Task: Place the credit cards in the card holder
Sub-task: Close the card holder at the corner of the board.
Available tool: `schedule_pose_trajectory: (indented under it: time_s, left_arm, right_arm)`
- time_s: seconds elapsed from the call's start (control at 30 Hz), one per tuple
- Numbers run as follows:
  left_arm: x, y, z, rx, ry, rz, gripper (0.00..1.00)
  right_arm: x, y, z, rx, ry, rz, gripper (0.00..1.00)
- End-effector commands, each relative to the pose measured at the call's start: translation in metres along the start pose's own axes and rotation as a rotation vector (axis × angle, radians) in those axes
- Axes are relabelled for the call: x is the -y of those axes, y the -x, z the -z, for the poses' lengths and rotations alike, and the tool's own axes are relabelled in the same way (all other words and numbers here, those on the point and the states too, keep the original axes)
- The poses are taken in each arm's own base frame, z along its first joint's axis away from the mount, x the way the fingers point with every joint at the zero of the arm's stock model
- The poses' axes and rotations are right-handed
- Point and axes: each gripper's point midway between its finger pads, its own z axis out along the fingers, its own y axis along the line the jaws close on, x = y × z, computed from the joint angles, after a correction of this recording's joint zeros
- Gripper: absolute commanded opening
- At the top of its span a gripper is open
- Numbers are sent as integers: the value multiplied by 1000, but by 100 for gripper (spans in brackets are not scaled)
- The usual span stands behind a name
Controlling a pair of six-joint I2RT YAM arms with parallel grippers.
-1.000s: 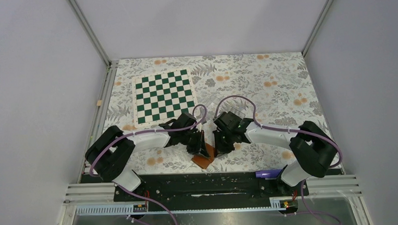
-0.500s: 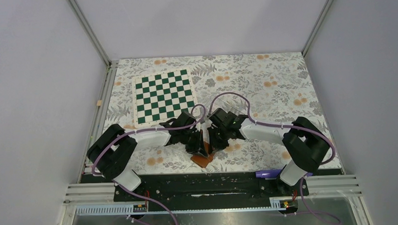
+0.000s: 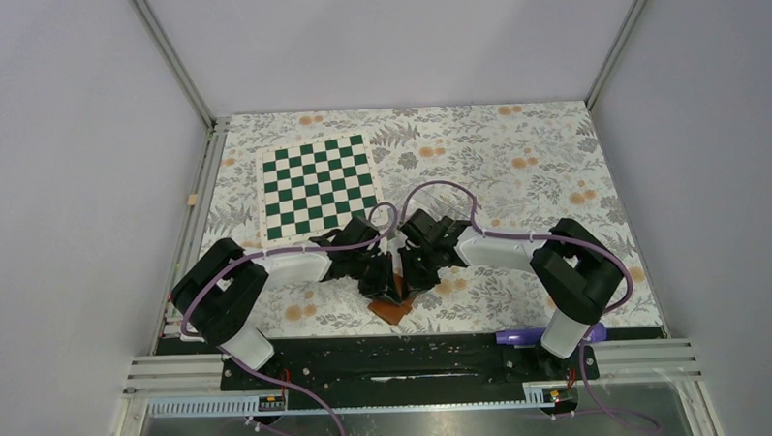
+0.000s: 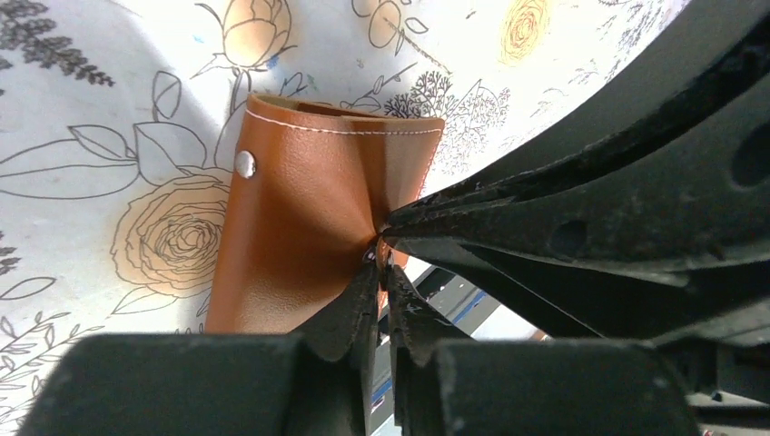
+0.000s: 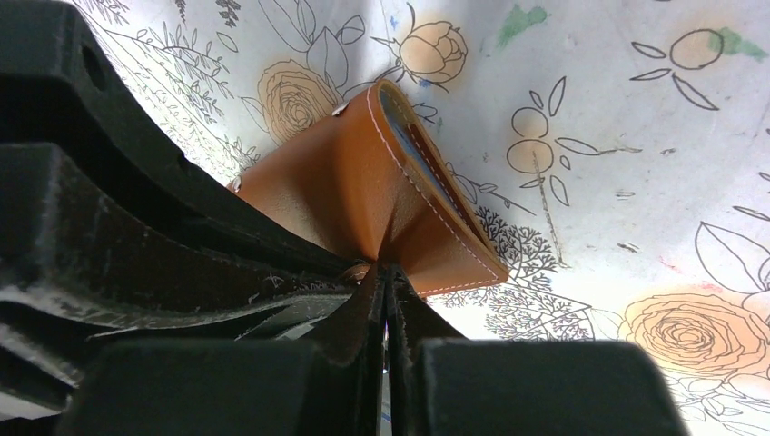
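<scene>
The card holder (image 3: 391, 311) is a brown leather wallet lying near the table's front edge, between both arms. In the left wrist view the card holder (image 4: 309, 236) shows its snap button (image 4: 243, 163). My left gripper (image 4: 381, 265) is shut on one edge of its leather. In the right wrist view the card holder (image 5: 363, 195) stands folded, with a pale blue sleeve (image 5: 413, 136) showing inside. My right gripper (image 5: 386, 270) is shut on the same pinched spot from the opposite side. Both grippers meet tip to tip, the left gripper (image 3: 388, 287) beside the right gripper (image 3: 409, 279). The credit cards are out of view.
A green and white chessboard mat (image 3: 318, 186) lies at the back left on the floral tablecloth (image 3: 516, 165). A purple object (image 3: 520, 336) sits on the black base rail beside the right arm's base. Grey walls close in on both sides.
My right arm has swung left until its gripper meets the left gripper at the card holder and pinches it. The left arm has barely moved.
</scene>
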Motion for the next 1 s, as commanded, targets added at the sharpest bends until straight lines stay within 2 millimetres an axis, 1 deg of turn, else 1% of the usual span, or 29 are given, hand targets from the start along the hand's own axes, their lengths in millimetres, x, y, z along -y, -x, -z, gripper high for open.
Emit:
schedule_pose_trajectory:
  time_s: [0.0, 0.1, 0.27, 0.33, 0.4, 0.47, 0.7, 0.77, 0.8, 0.97]
  left_arm:
    - [4, 20, 10, 95, -14, -22, 12]
    - [8, 22, 10, 100, -59, -12, 15]
    - [9, 22, 6, 93, -77, 0, 15]
    - [10, 21, 6, 90, -86, -2, 12]
    - [11, 21, 7, 87, -92, -4, 6]
    - [12, 20, 7, 79, -101, -8, 5]
    - [13, 14, 8, 53, -107, 3, 7]
    - [9, 12, 7, 45, -88, 7, 13]
    - [6, 12, 7, 44, -75, 7, 14]
    - [0, 9, 7, 31, -40, 1, 13]
  right_arm:
    - [1, 6, -6, 4, -3, 11, 2]
    - [0, 6, -5, 5, 3, 12, 2]
    - [1, 5, -6, 1, 0, 9, 2]
    - [1, 5, -6, -2, 1, 8, 2]
    - [1, 5, -6, -2, -1, 8, 2]
    - [1, 6, -7, 1, -2, 7, 2]
    - [1, 6, -7, -1, 0, 6, 2]
    - [1, 6, -7, -1, -1, 6, 2]
    - [0, 6, -7, -1, 0, 6, 2]
    - [0, 6, -7, -2, 1, 6, 2]
